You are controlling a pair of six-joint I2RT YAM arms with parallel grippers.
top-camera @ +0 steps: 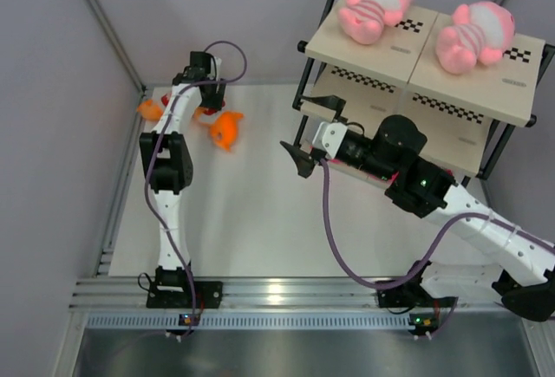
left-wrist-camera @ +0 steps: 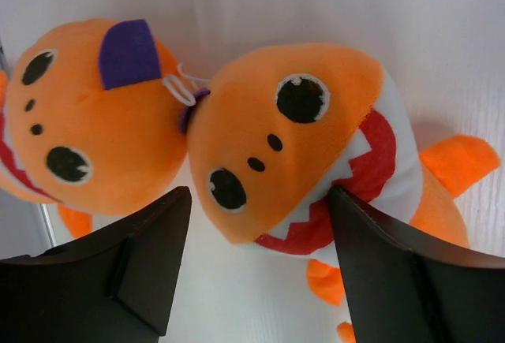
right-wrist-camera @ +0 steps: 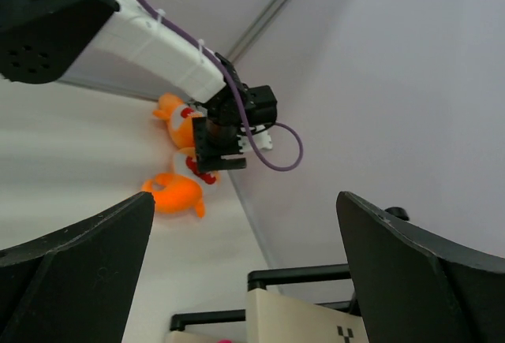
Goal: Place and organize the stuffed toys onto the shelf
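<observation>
Two orange sharks lie at the table's far left corner. In the left wrist view one shark [left-wrist-camera: 300,138] has its head between my left gripper's [left-wrist-camera: 256,233] open jaws, the right finger [left-wrist-camera: 394,272] against its toothy mouth. The other shark [left-wrist-camera: 87,122] lies just left of the left finger. From above, my left gripper [top-camera: 208,100] hangs over the sharks [top-camera: 227,128]. Two pale pink striped toys [top-camera: 373,9] [top-camera: 475,35] lie on the top board of the shelf [top-camera: 408,56]. My right gripper [top-camera: 297,159] is open and empty, just left of the shelf.
Grey walls meet close behind the sharks at the corner [top-camera: 143,87]. The right wrist view shows the shelf's black frame and board corner [right-wrist-camera: 292,315] just below the right gripper [right-wrist-camera: 245,264]. The right arm's body [top-camera: 408,169] lies in front of the lower shelf boards.
</observation>
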